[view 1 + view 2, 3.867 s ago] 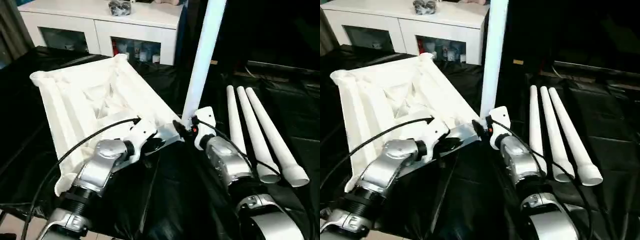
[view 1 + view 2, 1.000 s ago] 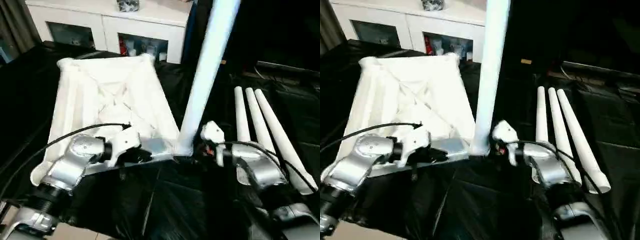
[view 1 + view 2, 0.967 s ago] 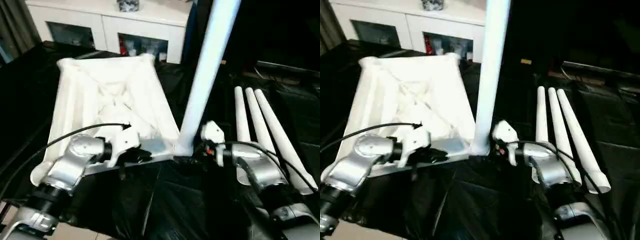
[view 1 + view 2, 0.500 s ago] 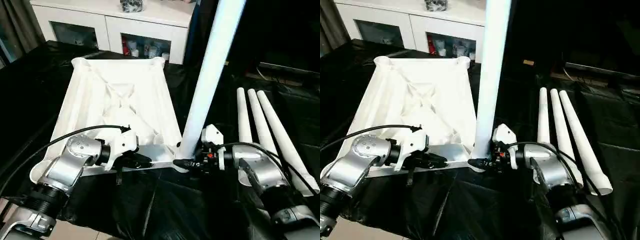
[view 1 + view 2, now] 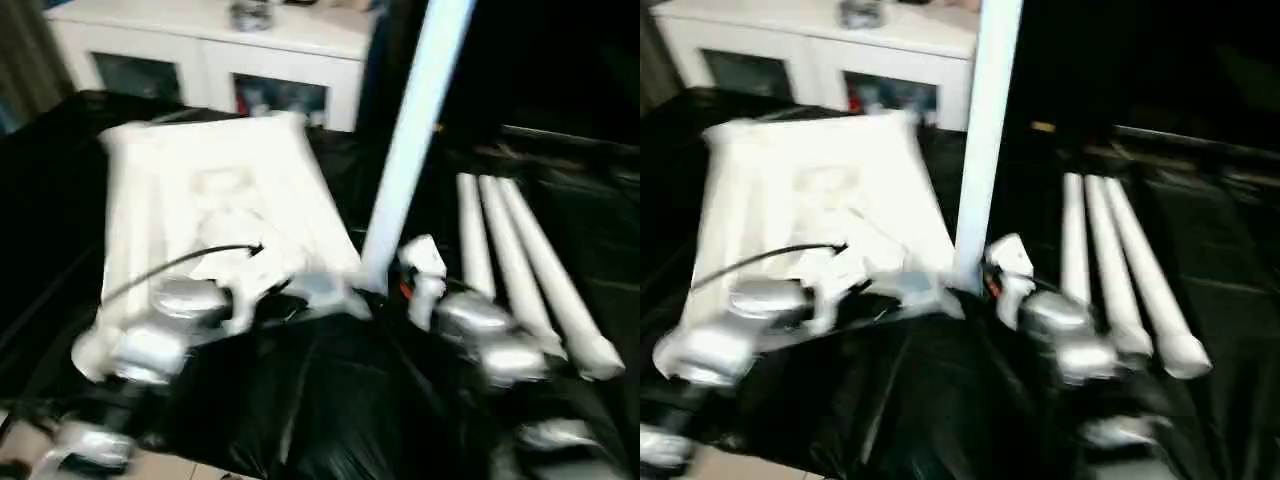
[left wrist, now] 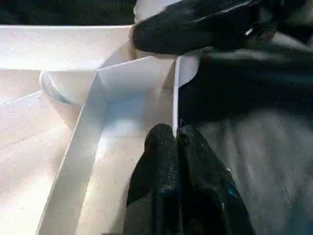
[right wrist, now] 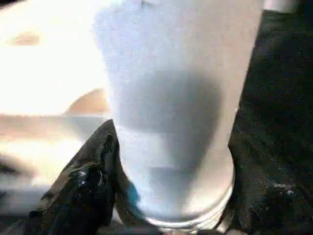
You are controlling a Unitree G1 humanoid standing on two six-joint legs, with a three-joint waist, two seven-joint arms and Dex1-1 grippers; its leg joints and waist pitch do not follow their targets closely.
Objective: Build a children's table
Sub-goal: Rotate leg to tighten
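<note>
The white tabletop lies ribbed side up on the black-covered table. One white leg stands upright in its near right corner socket. Three more legs lie side by side to the right. My left gripper is shut on the tabletop's thin near rim, close to that corner. My right gripper is at the foot of the upright leg. One black finger presses against the leg's side; the other finger is hidden behind the leg.
A white cabinet with glass doors stands behind the table. Black sheeting covers the work surface, with open cloth in front of the tabletop. The lying legs reach toward the right front edge.
The whole picture has shifted and blurred, so the camera moved. My right gripper's jaws are about as open as before at the upright leg's foot. The left grip on the rim is unchanged.
</note>
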